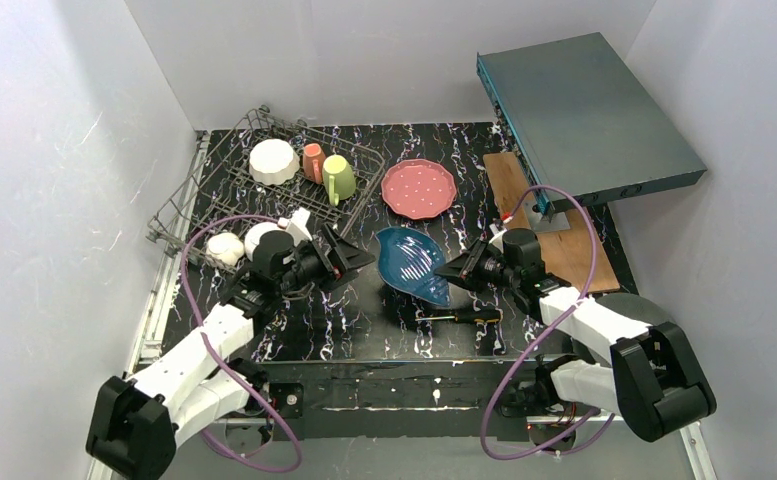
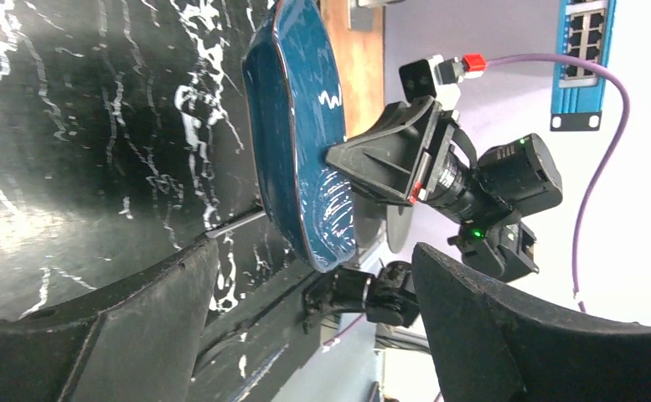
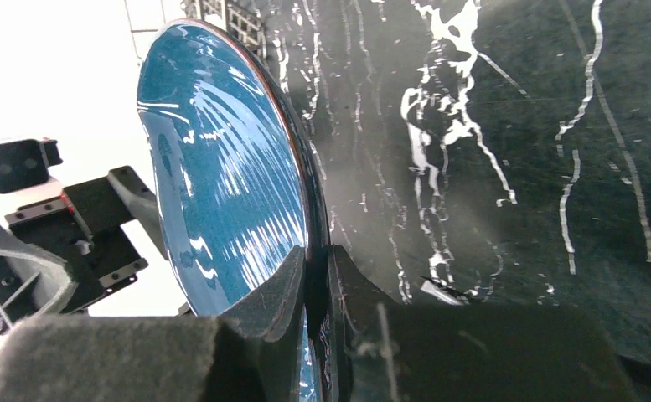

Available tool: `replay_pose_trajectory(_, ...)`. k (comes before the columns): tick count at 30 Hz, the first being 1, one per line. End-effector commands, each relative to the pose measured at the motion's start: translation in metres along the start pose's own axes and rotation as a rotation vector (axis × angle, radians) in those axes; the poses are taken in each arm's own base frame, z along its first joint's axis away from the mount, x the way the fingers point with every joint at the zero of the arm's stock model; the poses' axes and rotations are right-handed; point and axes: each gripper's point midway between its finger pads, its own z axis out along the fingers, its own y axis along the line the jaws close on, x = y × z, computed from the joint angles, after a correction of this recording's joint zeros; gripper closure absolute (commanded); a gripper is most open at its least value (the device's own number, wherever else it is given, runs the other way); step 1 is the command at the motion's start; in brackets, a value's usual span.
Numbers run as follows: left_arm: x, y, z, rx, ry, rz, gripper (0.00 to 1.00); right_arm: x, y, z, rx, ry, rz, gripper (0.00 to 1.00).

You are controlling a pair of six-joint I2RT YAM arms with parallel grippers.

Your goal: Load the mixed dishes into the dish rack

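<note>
- My right fingers (image 3: 276, 289) are nearly closed, pinching the rim of the blue leaf-shaped ribbed plate (image 1: 414, 262).
- That plate is outside the dish rack (image 1: 176, 205), just off its near right corner.
- My left fingers (image 2: 472, 318) stand wide apart and empty, between rack and plate.
</note>
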Motion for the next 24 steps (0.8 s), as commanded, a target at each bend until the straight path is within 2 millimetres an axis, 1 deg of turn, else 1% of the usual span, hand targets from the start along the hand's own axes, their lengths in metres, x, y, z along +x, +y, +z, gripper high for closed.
replay_pose_trajectory(1,0.007,-0.03,0.01,0.099,0.051,-0.038,0.16,-0.013,0.074,-0.015,-0.255,-0.035,-0.006,0.99)
replay_pose_trajectory(3,0.013,-0.034,0.016,0.104,0.077,-0.037,0.18,-0.012,0.078,-0.015,-0.266,-0.03,-0.013,0.99)
replay_pose_trajectory(5,0.018,-0.032,0.021,0.086,0.09,-0.035,0.2,-0.009,0.081,-0.015,-0.276,-0.024,-0.015,0.99)
replay_pose_trajectory(6,0.02,-0.031,0.022,0.077,0.091,-0.033,0.23,-0.008,0.081,-0.014,-0.278,-0.021,-0.016,0.99)
replay_pose_trajectory(7,0.02,-0.032,0.023,0.072,0.085,-0.028,0.3,-0.007,0.082,-0.014,-0.28,-0.021,-0.017,0.99)
replay_pose_trajectory(9,0.02,-0.033,0.023,0.055,0.07,-0.017,0.39,-0.005,0.083,-0.014,-0.281,-0.026,-0.024,0.99)
replay_pose_trajectory(11,0.021,-0.029,0.021,0.003,0.058,0.007,0.49,-0.004,0.085,-0.015,-0.284,-0.035,-0.037,0.99)
replay_pose_trajectory(16,0.019,-0.015,0.014,-0.145,0.015,0.053,0.62,-0.001,0.09,-0.015,-0.256,-0.066,-0.088,0.99)
replay_pose_trajectory(18,0.017,-0.011,0.012,-0.186,-0.003,0.065,0.65,0.0,0.091,-0.016,-0.241,-0.083,-0.109,0.99)
replay_pose_trajectory(22,0.018,-0.009,0.01,-0.25,-0.007,0.104,0.66,-0.001,0.095,-0.019,-0.231,-0.12,-0.148,0.99)
replay_pose_trajectory(24,0.018,-0.009,0.01,-0.278,-0.007,0.138,0.68,0.0,0.098,-0.02,-0.227,-0.129,-0.166,0.99)
